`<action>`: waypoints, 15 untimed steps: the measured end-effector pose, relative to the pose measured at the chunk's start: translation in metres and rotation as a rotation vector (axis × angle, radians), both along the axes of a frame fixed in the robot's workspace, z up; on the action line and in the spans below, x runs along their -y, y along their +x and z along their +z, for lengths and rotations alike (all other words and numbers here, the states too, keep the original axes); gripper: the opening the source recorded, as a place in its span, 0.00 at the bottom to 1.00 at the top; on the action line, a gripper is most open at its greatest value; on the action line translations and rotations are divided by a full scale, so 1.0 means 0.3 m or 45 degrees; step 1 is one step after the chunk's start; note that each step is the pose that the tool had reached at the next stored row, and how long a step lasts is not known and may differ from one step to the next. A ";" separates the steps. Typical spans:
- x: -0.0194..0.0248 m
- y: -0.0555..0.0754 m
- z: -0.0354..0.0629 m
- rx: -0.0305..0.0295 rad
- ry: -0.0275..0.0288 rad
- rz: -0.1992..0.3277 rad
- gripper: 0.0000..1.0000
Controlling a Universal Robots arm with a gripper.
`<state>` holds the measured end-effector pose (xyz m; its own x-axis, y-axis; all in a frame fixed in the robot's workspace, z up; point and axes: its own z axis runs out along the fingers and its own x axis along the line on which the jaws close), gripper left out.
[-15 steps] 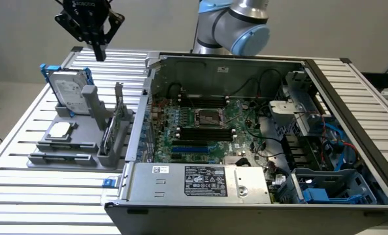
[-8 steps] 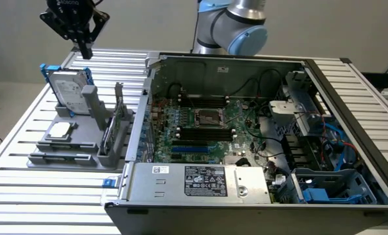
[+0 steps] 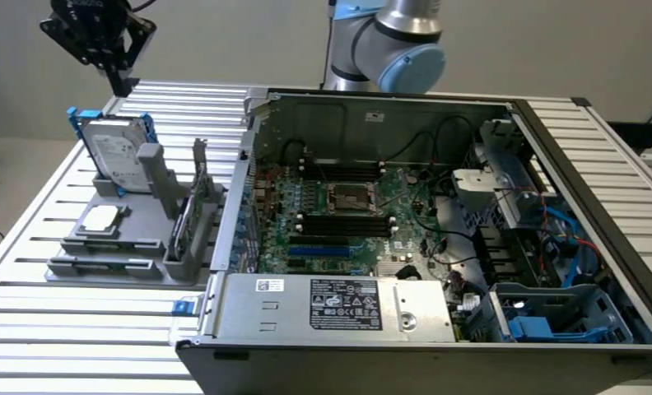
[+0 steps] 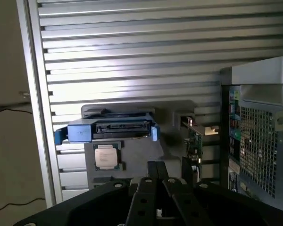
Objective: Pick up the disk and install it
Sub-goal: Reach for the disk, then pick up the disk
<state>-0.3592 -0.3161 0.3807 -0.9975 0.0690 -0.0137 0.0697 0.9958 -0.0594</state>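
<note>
The disk (image 3: 119, 151) stands upright on its edge in a grey holder (image 3: 118, 247) on the exterior view's left. It is silver-grey with a white label and a blue carrier frame. My gripper (image 3: 119, 85) hangs well above and slightly behind it, shut, with nothing between the fingers. In the wrist view I look down on the disk's (image 4: 107, 130) blue-edged top, connector side up. My gripper (image 4: 158, 165) shows its two dark fingers (image 4: 152, 170) pressed together.
An open computer case (image 3: 589, 189) with its motherboard (image 3: 348, 210) takes up the middle and right of the slatted table (image 3: 73, 337). Blue drive bays (image 3: 546, 321) sit in its near right corner. The holder also carries a small silver chip (image 4: 105, 157) and an upright card (image 3: 200, 193).
</note>
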 end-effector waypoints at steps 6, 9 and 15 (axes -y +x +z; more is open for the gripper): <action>-0.027 -0.091 -0.010 0.0000 0.0000 0.000 0.11; -0.037 -0.136 -0.015 0.0001 0.0001 0.000 0.11; -0.040 -0.156 -0.016 -0.0020 0.0013 0.000 0.11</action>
